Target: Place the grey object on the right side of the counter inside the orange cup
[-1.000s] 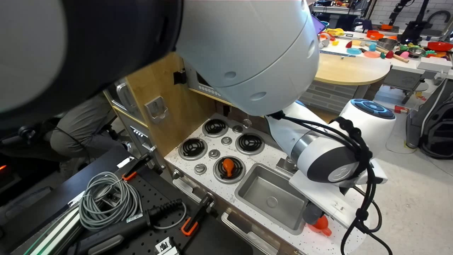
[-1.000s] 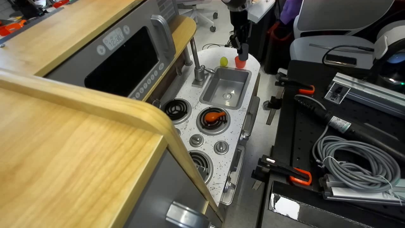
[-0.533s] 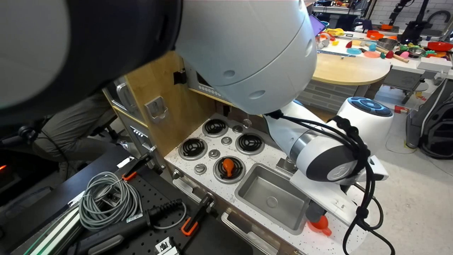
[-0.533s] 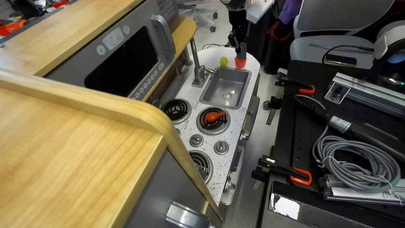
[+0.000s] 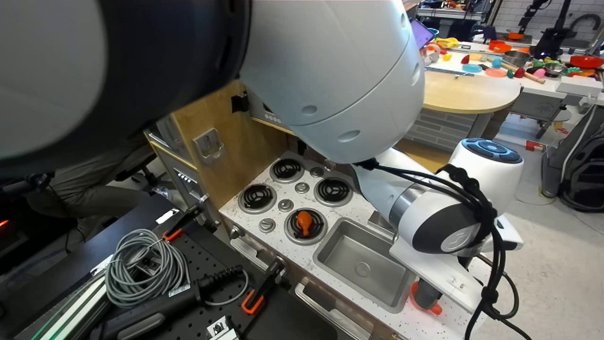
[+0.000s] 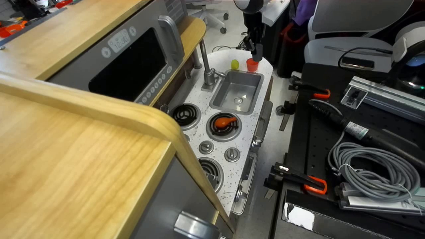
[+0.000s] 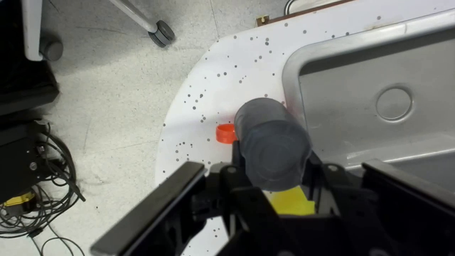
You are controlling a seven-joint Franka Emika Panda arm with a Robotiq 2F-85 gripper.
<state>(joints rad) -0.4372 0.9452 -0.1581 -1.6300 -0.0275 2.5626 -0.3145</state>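
Observation:
The grey object, a cylinder (image 6: 257,53), is held in my gripper (image 7: 273,153), with a finger on each side of it in the wrist view (image 7: 277,156). The orange cup (image 6: 252,65) stands on the rounded end of the white counter (image 7: 220,92), beside the sink. In an exterior view the cylinder's lower end overlaps the cup's rim at one side. In an exterior view the cylinder (image 5: 427,293) covers much of the cup (image 5: 436,310). In the wrist view only a small part of the cup (image 7: 225,133) shows past the cylinder. Whether the cylinder is inside the cup cannot be told.
The grey sink basin (image 6: 236,91) lies close to the cup. A yellow-green round thing (image 6: 235,64) stands near the cup. The faucet (image 6: 209,75) rises behind the sink. An orange bulb-shaped thing (image 5: 305,222) lies on a burner.
The arm and the held cylinder have shifted down and right in an exterior view, slightly right in another. The cylinder now covers more of the cup in one of these. The cup has not visibly moved.

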